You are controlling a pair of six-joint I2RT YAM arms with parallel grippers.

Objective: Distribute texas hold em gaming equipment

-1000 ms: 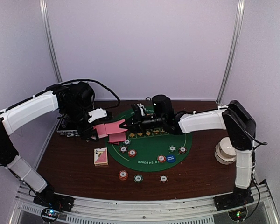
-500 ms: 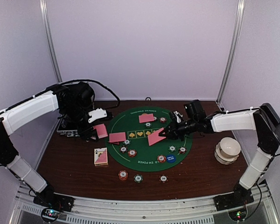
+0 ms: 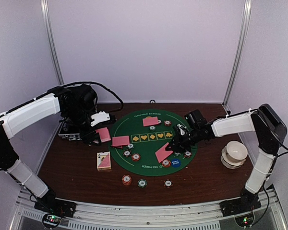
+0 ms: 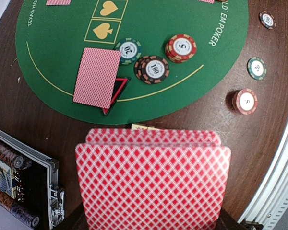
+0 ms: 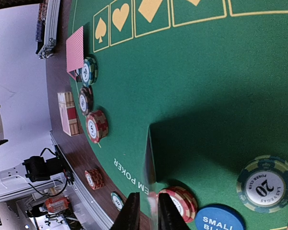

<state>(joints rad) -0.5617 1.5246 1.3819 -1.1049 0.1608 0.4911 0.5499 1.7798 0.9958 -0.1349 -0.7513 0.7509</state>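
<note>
Dealing is judged partway: two cards (image 3: 151, 121) are laid down, a third card (image 3: 163, 153) is being let go by the right claw (image 3: 174, 146), the deck (image 4: 153, 187) gripped in the left claw (image 3: 100, 136).

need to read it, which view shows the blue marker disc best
Right wrist: the blue marker disc is close, SMALL legible, though cropped. Top external shows a tiny blue dot; left wrist misses it.

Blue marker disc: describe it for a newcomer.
Find the round green felt mat. On its near edge, right of centre, lies the blue marker disc, beside a red striped chip. It alone is solid blue with white lettering, no stripes.
</note>
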